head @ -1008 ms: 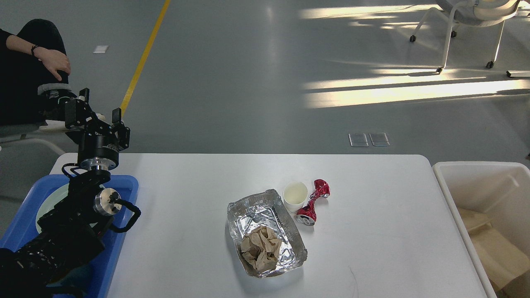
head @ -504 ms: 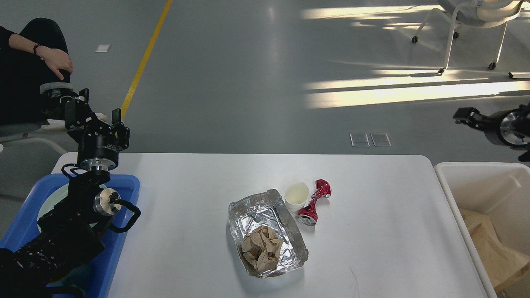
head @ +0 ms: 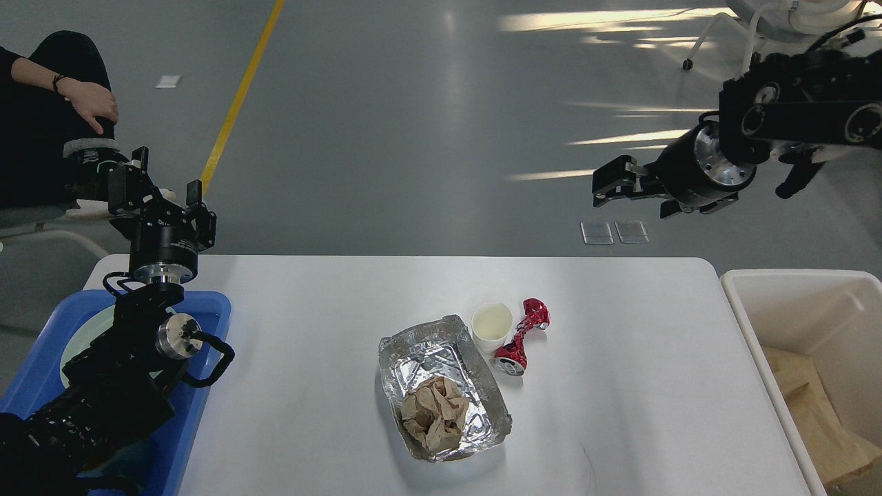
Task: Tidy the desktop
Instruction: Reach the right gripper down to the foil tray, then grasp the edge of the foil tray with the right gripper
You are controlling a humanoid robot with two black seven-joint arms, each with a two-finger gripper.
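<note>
Foil tray: crumpled silver foil tray (head: 444,386) mid-tabletop, holding wadded brown paper (head: 434,412), litter for binning.
Tabletop: large white rounded tabletop (head: 331,331), uncleared.
Left gripper (head: 167,194): fingers apart, empty, over blue plastic tray (head: 207,306).
Right gripper (head: 610,186): aloft, fingers' state unclear.
Bin: white plastic bin (head: 751,324) beside right edge, likely destination.

On the one large white rectangular desktop (head: 620,413): one crinkled silver foil tray (head: 475,386) holding one crumpled brown paper wad (head: 434,412), one small white paper cup (head: 491,325), one crushed red metal can (head: 521,337). At the sides: one blue plastic tray (head: 207,324) holding one pale round plate (head: 89,331), and one white plastic bin (head: 778,303) containing brown cardboard scraps (head: 827,420), number unclear. Robot arms: two, each with one black two-finger gripper, left gripper (head: 167,184) and right gripper (head: 606,189).
</note>
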